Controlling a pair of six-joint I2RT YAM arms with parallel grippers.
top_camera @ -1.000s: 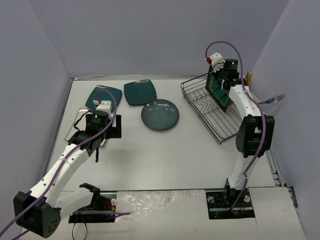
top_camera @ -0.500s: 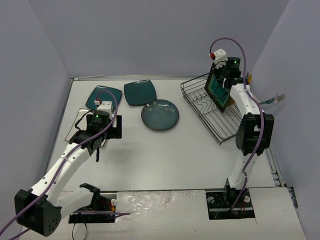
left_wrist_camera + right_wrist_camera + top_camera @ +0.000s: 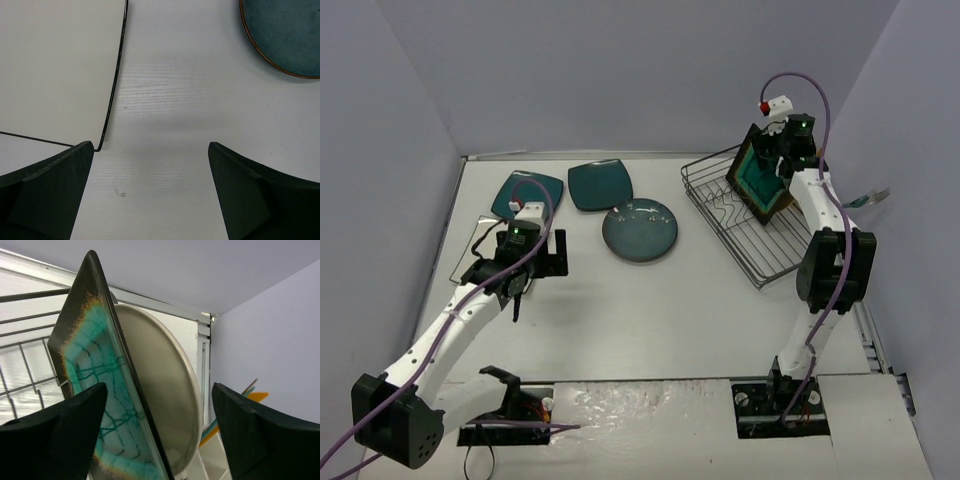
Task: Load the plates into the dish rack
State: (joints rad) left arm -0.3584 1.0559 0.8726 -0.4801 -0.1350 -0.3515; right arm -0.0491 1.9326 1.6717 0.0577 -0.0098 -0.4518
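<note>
tabletop [image 3: 650, 320] white wood-grain, walls [image 3: 620, 70] plain lilac; dish rack [image 3: 750, 236] right

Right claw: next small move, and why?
Probably lift the right claw straight up, clear of the dark wire dish rack. Its jaws stand open either side of the brown-rimmed teal square plate, which stands on edge in the rack beside the cream round plate.
</note>
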